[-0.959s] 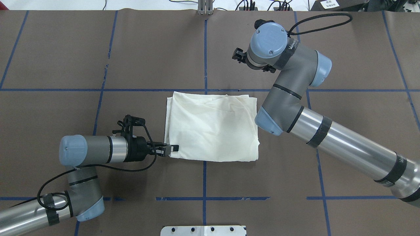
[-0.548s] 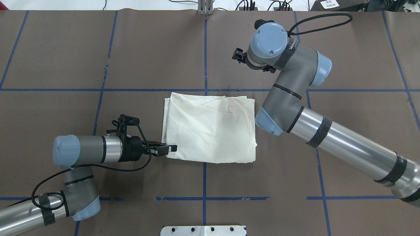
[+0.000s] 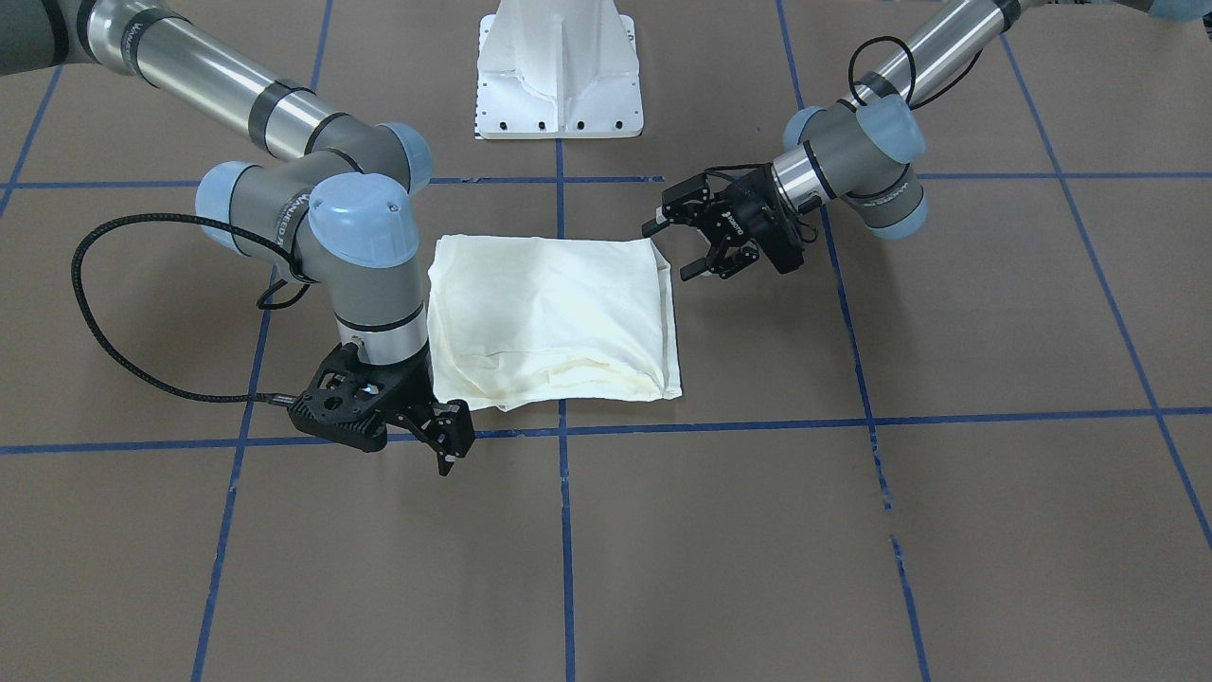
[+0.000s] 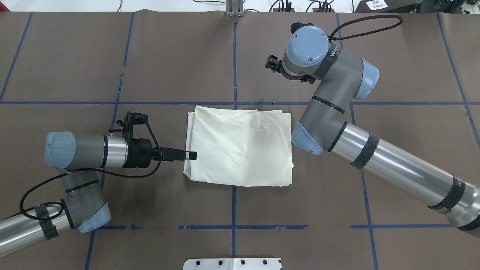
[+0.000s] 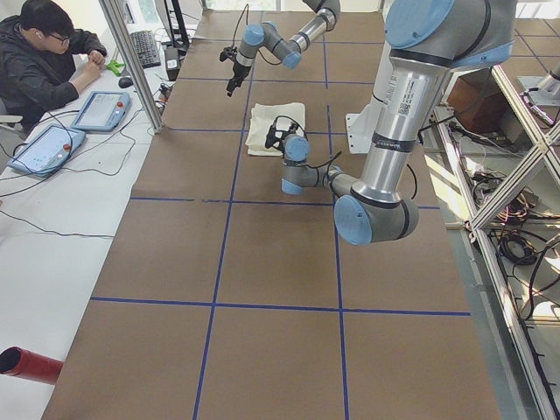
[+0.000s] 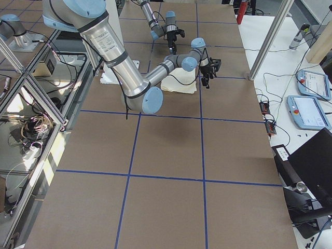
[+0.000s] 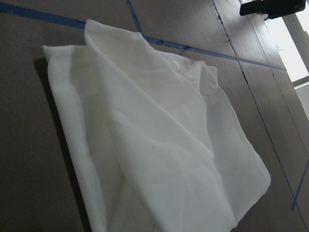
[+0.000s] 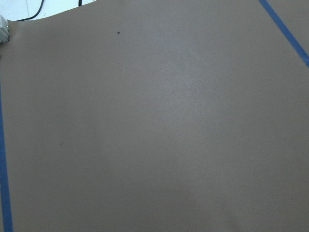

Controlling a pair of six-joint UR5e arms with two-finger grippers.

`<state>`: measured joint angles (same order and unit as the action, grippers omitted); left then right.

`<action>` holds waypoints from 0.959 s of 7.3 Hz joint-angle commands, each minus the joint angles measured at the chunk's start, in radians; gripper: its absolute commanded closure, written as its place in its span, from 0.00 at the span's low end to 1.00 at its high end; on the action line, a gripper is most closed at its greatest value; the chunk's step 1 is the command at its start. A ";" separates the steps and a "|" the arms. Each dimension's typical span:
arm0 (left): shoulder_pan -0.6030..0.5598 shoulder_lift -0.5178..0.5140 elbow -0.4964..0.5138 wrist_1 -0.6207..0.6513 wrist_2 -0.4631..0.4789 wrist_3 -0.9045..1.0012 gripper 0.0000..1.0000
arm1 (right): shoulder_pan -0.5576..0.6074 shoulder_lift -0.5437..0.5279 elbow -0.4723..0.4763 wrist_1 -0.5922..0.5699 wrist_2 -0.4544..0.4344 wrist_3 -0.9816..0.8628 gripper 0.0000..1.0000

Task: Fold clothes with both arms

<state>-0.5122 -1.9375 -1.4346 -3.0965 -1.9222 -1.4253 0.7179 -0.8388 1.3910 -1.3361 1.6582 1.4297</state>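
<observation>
The cream shirt [image 4: 240,146] lies folded into a rough rectangle at the table's middle, plain side up, no print showing; it also shows in the front view [image 3: 549,313] and fills the left wrist view [image 7: 154,145]. My left gripper [image 3: 670,251] is open and empty, level with the shirt's left edge and just clear of it; from overhead [image 4: 189,154] its fingers overlap that edge. My right gripper [image 3: 453,443] points down past the shirt's far right corner, looks open and holds nothing. The right wrist view shows only bare table.
The white pedestal base [image 3: 559,76] stands at the robot's side of the table. Blue tape lines [image 4: 234,202] grid the brown table cover. An operator [image 5: 44,52] sits with tablets beyond the far edge. A red cylinder [image 5: 31,363] lies off the table.
My left gripper was shut on the shirt's near left corner and dragged it slightly left; it has let go and moved back left and farther out. The right arm has not moved.
</observation>
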 commanded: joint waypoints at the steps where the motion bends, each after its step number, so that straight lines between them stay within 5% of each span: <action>1: 0.007 -0.067 -0.010 0.037 0.084 -0.151 0.00 | 0.000 0.000 -0.001 0.000 0.000 0.000 0.00; 5: 0.087 -0.046 -0.001 0.059 0.098 -0.149 0.00 | -0.005 0.000 0.000 0.002 -0.001 0.002 0.00; 7: 0.158 -0.038 0.006 0.061 0.184 -0.147 0.00 | -0.003 0.000 0.000 0.000 -0.001 0.002 0.00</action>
<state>-0.3938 -1.9804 -1.4338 -3.0366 -1.7799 -1.5736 0.7146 -0.8391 1.3912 -1.3349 1.6568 1.4311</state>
